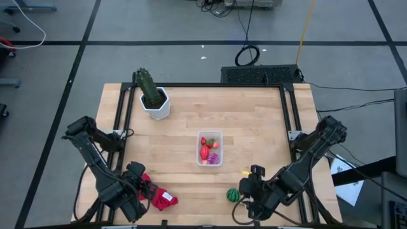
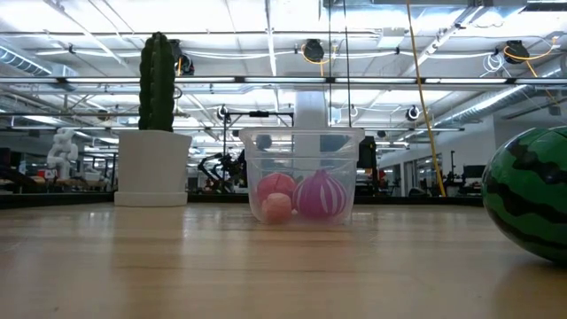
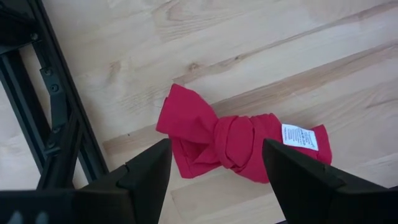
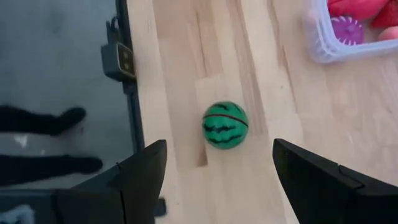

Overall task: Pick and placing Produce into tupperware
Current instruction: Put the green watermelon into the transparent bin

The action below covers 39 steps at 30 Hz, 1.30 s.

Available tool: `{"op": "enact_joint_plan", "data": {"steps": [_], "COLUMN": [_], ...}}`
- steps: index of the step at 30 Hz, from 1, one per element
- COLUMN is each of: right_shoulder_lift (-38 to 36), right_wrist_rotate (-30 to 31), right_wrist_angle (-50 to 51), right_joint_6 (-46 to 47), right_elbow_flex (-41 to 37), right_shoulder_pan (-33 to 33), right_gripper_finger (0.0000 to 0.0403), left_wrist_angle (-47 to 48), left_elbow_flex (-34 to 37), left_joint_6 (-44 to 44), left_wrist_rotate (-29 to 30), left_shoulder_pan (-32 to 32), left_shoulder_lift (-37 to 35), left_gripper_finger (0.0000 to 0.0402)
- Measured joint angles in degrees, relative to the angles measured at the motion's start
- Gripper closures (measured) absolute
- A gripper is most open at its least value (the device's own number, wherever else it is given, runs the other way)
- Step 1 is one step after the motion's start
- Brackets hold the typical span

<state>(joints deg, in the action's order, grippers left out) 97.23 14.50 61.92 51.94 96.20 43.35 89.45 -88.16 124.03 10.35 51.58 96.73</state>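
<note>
The clear tupperware (image 1: 209, 147) stands on its base mid-table and holds red pieces (image 1: 205, 151) and the purple striped ball (image 2: 321, 196). The green watermelon ball (image 1: 233, 194) rests on the table near the near edge. My right gripper (image 1: 250, 191) is just to its right, open. In the right wrist view the ball (image 4: 225, 124) lies ahead of the open fingers (image 4: 219, 146), apart from them. My left gripper (image 1: 141, 185) hovers open at the near left, over the red cloth (image 3: 236, 140), without touching it.
A green cactus in a white pot (image 1: 154, 100) stands at the far left of the table. The knotted red cloth (image 1: 162, 200) lies near the near edge. A small yellow piece (image 1: 245, 172) lies beside the right arm. Black frame rails (image 1: 121, 117) run along both sides.
</note>
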Motion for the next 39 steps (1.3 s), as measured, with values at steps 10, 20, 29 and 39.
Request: {"op": "enact_joint_plan", "data": {"steps": [10,20,29,39], "right_shoulder_lift": [-0.37,-0.37,-0.35,-0.35], "right_wrist_rotate": [-1.13,-1.10,-0.88,-0.88], "right_wrist_angle": [0.01,-0.43,2.51,9.65], "right_joint_6": [-0.67,2.89,2.74,9.56], "right_elbow_flex": [-0.46,-0.94,-2.40,-2.40], "right_shoulder_pan": [-0.17,-1.36,-1.15,-2.05], "right_gripper_finger": [0.0117,0.0117,0.0117,0.0117], "left_wrist_angle": [0.02,0.06,0.31,0.57], "left_elbow_flex": [0.00,0.00,0.00,0.00], "left_joint_6": [1.03,2.16,2.50,1.93], "left_wrist_rotate": [-2.36,-4.53,-5.42,-4.76], "left_shoulder_pan": [-1.94,-2.21,-2.21,-2.21], "left_shoulder_lift": [0.00,0.00,0.00,0.00], "left_gripper_finger": [0.0149,0.0149,0.0149,0.0149]}}
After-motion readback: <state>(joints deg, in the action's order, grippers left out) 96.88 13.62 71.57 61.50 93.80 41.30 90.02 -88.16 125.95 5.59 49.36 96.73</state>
